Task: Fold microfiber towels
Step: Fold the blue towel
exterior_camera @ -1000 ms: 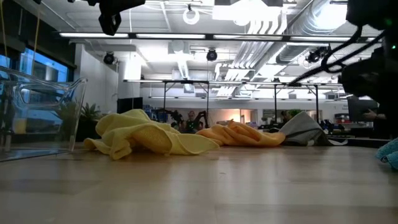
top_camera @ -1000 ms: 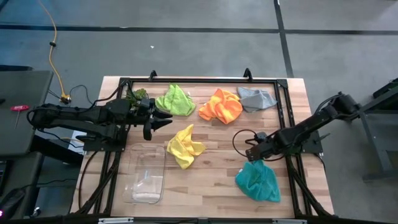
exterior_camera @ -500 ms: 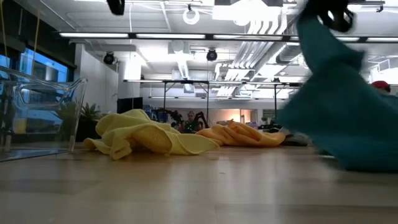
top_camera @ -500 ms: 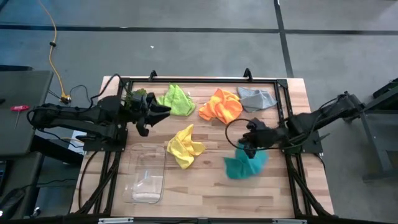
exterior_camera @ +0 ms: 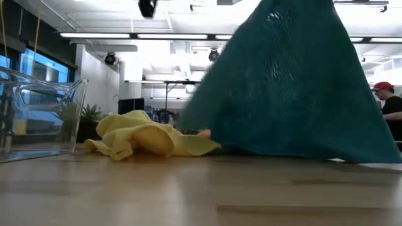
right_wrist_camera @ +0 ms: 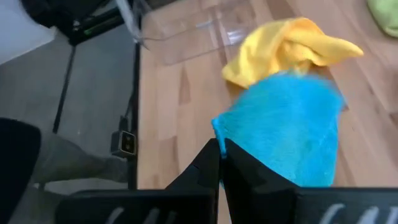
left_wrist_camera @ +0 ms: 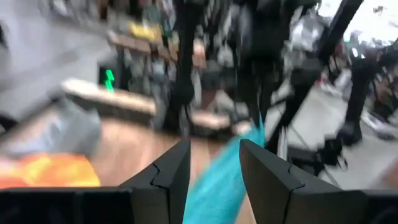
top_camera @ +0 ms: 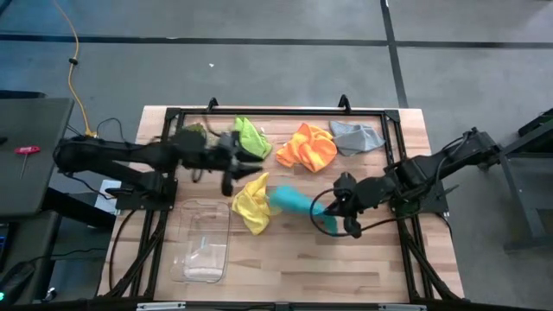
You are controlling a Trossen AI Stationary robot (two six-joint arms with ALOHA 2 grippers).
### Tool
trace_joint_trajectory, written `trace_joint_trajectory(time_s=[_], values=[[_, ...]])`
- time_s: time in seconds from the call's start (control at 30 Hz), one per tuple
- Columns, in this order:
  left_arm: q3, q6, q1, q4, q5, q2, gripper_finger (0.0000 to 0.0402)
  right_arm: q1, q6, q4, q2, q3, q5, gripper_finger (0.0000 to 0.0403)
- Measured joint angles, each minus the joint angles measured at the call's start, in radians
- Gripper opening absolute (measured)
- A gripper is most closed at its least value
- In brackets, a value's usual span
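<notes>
Right gripper (top_camera: pixel 333 212) is clamped tight on the teal towel (top_camera: pixel 298 205), which stretches out from it across the table (top_camera: pixel 285 259) toward the yellow towel (top_camera: pixel 251 200). Left gripper (top_camera: pixel 244 165) hangs over the gap between green towel (top_camera: pixel 251 134) and yellow one, fingers (left_wrist_camera: pixel 171 171) apart, gripping nothing.

Towel pinched in right gripper (top_camera: pixel 332 212) between bin (top_camera: pixel 204 241) and table's right edge (top_camera: pixel 429 216)
</notes>
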State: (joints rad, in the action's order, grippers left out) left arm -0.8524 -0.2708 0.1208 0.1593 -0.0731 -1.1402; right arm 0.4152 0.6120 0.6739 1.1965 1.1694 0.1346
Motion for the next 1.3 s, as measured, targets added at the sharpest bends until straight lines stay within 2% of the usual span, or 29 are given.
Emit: trace_joint_trajectory(time_s=[0.23, 0.33, 0.43, 0.5, 0.6, 0.7, 0.77, 0.87, 0.97, 1.03, 1.17, 1.3], values=[[0.000, -0.010, -0.064, -0.016, -0.021, -0.199, 0.0145, -0.029, 0.163, 0.012, 0.002, -0.020, 0.059, 0.0000], [0.000, -0.014, -0.096, 0.006, -0.021, -0.231, 0.0167, -0.074, 0.319, 0.121, -0.008, -0.019, 0.069, 0.0000], [0.000, -0.014, -0.123, 0.002, -0.005, -0.239, 0.0190, -0.131, 0.494, 0.276, -0.025, -0.024, 0.124, 0.0000], [0.000, -0.003, -0.136, 0.005, 0.004, -0.239, 0.0203, -0.178, 0.535, 0.329, -0.036, -0.039, 0.145, 0.0000], [0.000, 0.028, -0.150, 0.003, 0.017, -0.239, 0.0214, -0.282, 0.531, 0.343, -0.057, -0.078, 0.109, 0.0000], [0.000, 0.039, -0.159, 0.003, 0.042, -0.239, 0.0215, -0.412, 0.514, 0.344, -0.072, -0.155, 0.006, 0.0000], [0.000, 0.039, -0.166, 0.003, 0.059, -0.239, 0.0216, -0.487, 0.507, 0.307, -0.072, -0.225, -0.070, 0.0000], [0.000, 0.061, -0.181, 0.005, 0.094, -0.239, 0.0216, -0.562, 0.464, 0.115, -0.072, -0.338, -0.174, 0.0000], [-0.001, 0.072, -0.203, 0.016, 0.148, -0.257, 0.0216, -0.602, 0.463, -0.089, -0.071, -0.425, -0.233, 0.0000], [-0.011, 0.058, -0.218, 0.012, 0.184, -0.275, 0.0216, -0.620, 0.462, -0.167, -0.071, -0.451, -0.245, 0.0000], [-0.094, 0.056, -0.246, -0.042, 0.235, -0.376, 0.0216, -0.651, 0.430, -0.176, -0.071, -0.449, -0.243, 0.0000], [-0.227, 0.101, -0.261, -0.099, 0.219, -0.547, 0.0216, -0.682, 0.390, -0.175, -0.072, -0.431, -0.245, 0.0000]])
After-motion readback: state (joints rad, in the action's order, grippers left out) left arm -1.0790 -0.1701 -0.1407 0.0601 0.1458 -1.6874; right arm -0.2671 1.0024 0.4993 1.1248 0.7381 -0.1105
